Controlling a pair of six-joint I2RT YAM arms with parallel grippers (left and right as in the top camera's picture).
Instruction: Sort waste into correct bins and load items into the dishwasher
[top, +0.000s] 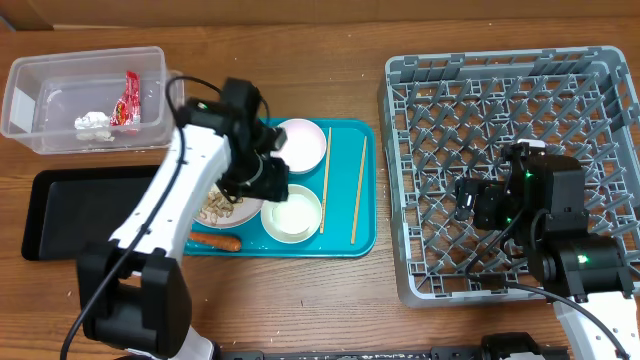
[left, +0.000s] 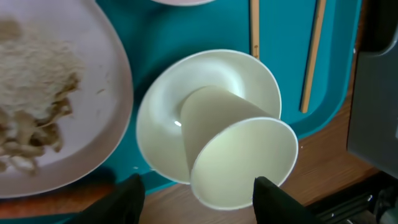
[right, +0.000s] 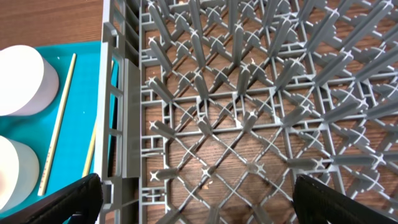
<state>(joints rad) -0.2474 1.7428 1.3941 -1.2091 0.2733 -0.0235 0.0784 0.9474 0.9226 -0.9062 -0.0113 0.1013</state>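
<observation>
My left gripper is open over the teal tray; in the left wrist view its fingers straddle the rim of a small white cup standing upright in a white bowl. Beside it are a plate of beige scraps, a carrot, a pink bowl and two chopsticks. My right gripper hangs open and empty over the grey dish rack; its fingers show above the lattice.
The clear tub at the back left holds the red-and-white wrapper and the tissue. The black tray lies left of the teal tray. The rack's wall stands just right of the teal tray.
</observation>
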